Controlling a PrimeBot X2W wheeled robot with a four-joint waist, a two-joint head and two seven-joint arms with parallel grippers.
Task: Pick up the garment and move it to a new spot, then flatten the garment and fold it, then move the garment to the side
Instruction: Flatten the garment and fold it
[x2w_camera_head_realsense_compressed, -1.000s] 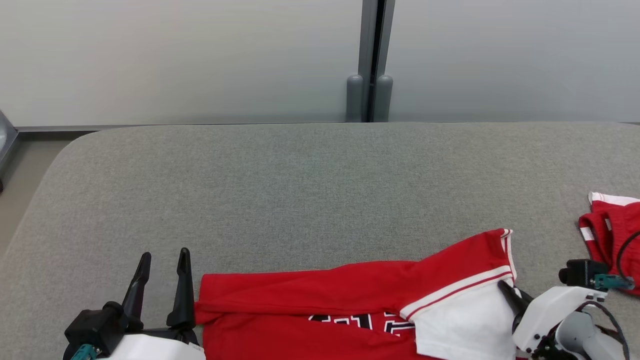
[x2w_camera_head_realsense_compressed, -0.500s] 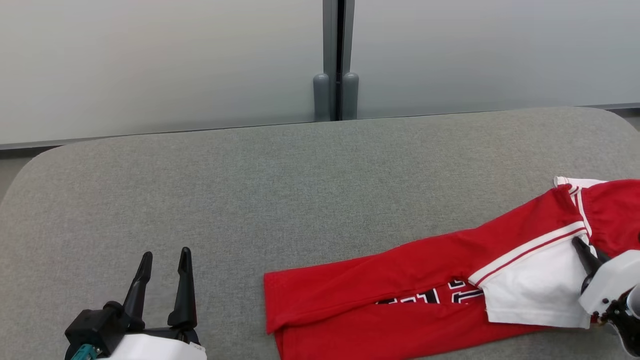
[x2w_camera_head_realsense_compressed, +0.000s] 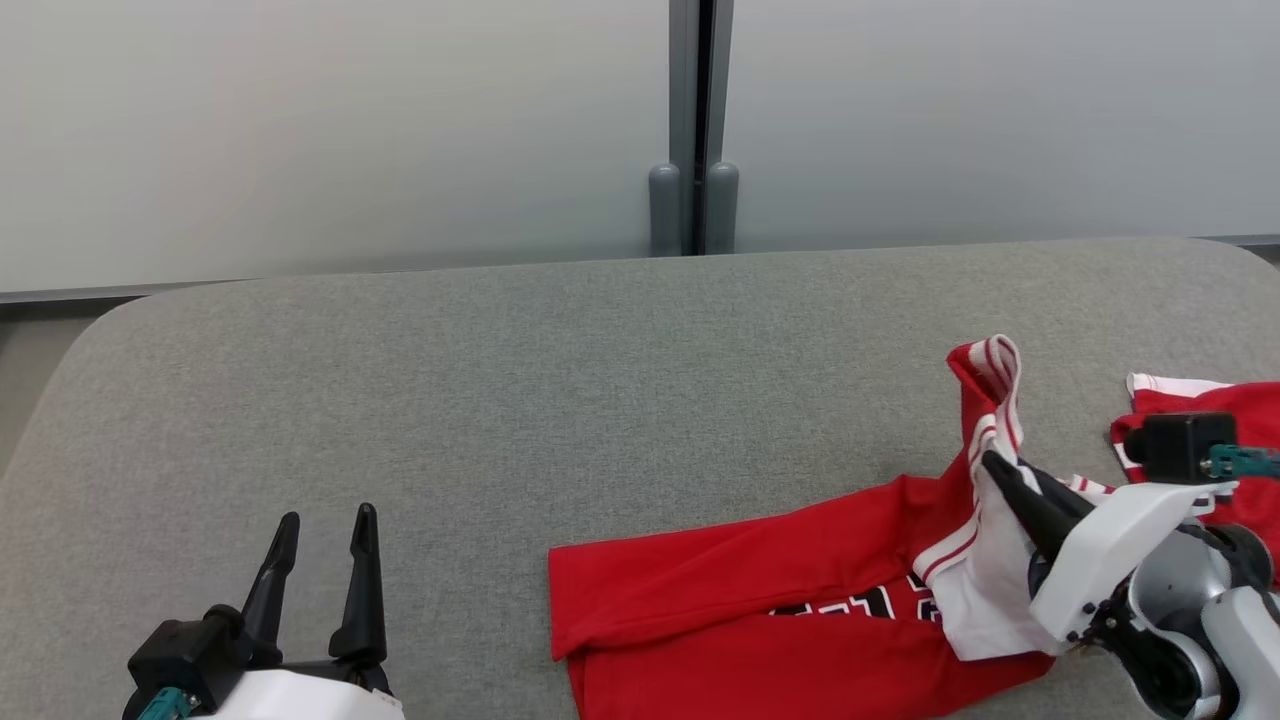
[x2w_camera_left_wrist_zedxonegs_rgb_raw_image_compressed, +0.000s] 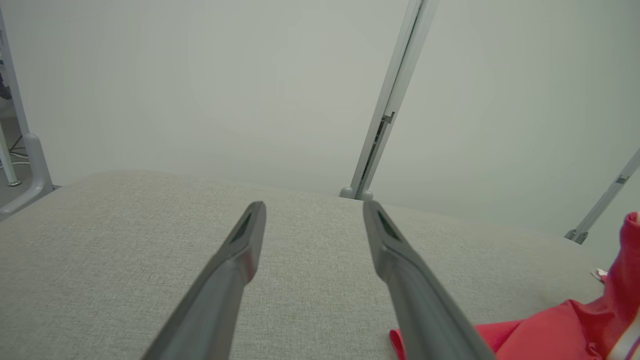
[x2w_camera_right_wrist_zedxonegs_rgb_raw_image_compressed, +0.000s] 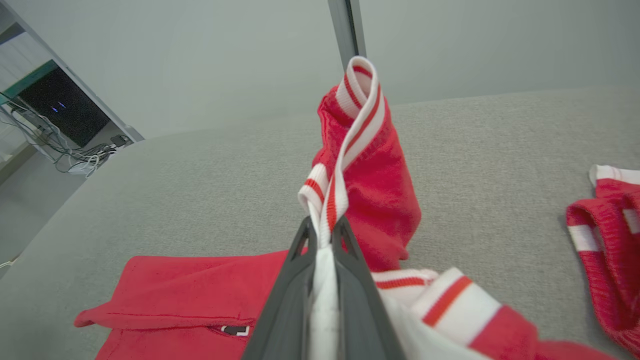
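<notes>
The garment (x2w_camera_head_realsense_compressed: 760, 590) is a red jersey with white striped trim and black lettering, lying folded lengthwise on the grey table (x2w_camera_head_realsense_compressed: 560, 400) at the front right. My right gripper (x2w_camera_head_realsense_compressed: 990, 468) is shut on its white striped end and holds that end lifted, so the trim stands up as a loop (x2w_camera_right_wrist_zedxonegs_rgb_raw_image_compressed: 357, 110). In the right wrist view the right gripper (x2w_camera_right_wrist_zedxonegs_rgb_raw_image_compressed: 322, 227) pinches the white band between its fingers. My left gripper (x2w_camera_head_realsense_compressed: 320, 525) rests open at the front left, well clear of the garment (x2w_camera_left_wrist_zedxonegs_rgb_raw_image_compressed: 575, 325), with nothing between its fingers (x2w_camera_left_wrist_zedxonegs_rgb_raw_image_compressed: 245, 245).
A second red and white piece of clothing (x2w_camera_head_realsense_compressed: 1200, 420) lies at the table's right edge, also in the right wrist view (x2w_camera_right_wrist_zedxonegs_rgb_raw_image_compressed: 605, 230). A grey wall with a vertical post (x2w_camera_head_realsense_compressed: 695, 130) stands behind the table. Cables and equipment (x2w_camera_right_wrist_zedxonegs_rgb_raw_image_compressed: 60, 130) sit off the far left.
The camera has turned between frames. The right gripper has raised the garment's white-trimmed end off the table, where it lay flat before. The left gripper has stayed open and still.
</notes>
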